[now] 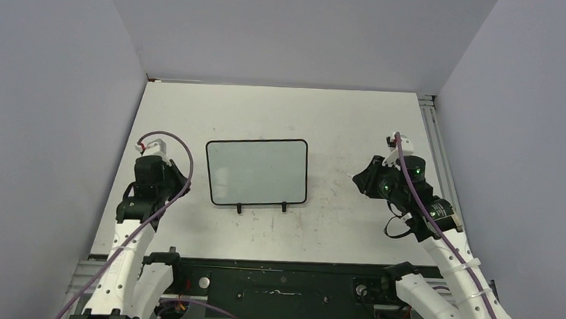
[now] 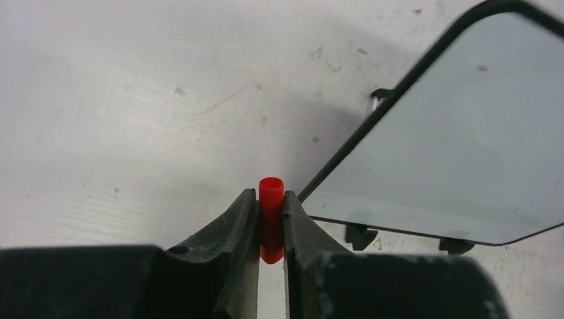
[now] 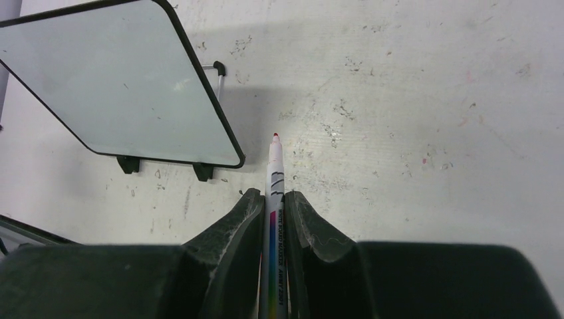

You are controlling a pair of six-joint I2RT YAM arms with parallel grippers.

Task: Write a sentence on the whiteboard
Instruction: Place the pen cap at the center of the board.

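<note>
- The whiteboard stands on its two small feet on the table, between the two arms and apart from both. Nothing is written on it yet.
- My first worry is the board itself: it looks light and only a wire stand behind braces it, so a firm push from the tip could slide it or tip it back.
- The marker is pinched with a long stretch of barrel reaching forward. Under sideways pressure it might pivot or slip in the jaws, and the strokes would skip or smear.
- The right gripper is clenched on the marker with the red tip bared, pointing down at the table just right of the board's footed edge — not yet over the writing surface.
- The left gripper is clamped on a red cap, low and to the left of the board. It is not steadying the frame.
</note>
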